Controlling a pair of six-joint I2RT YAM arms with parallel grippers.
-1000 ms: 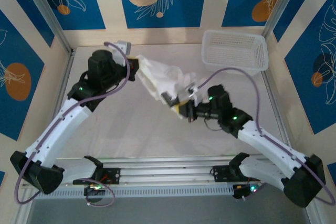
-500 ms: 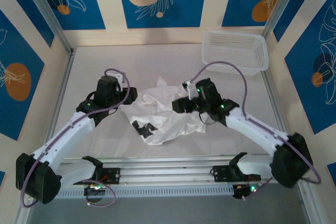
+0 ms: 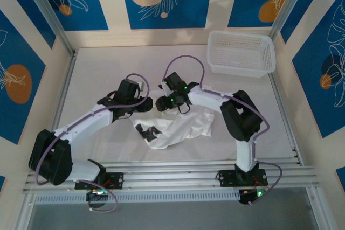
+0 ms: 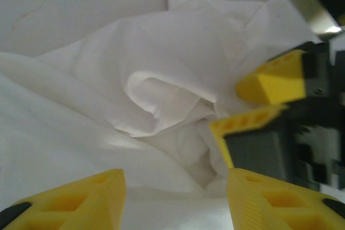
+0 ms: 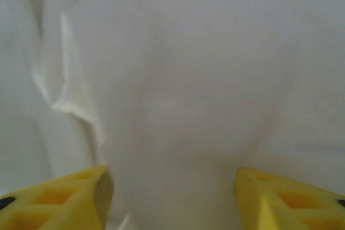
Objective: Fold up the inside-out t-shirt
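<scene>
White t-shirt (image 3: 180, 127) is partly hidden beneath left fingers (image 4: 75, 197) and right fingers (image 5: 59, 197), both held apart, nothing gripped.

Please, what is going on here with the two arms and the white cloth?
Two robot arms are working on a white t-shirt, which lies crumpled on the table, not yet folded. The left end effector and the right end effector are both open, close together over the shirt's far edge. A mesh basket stands in the far right corner.
</scene>
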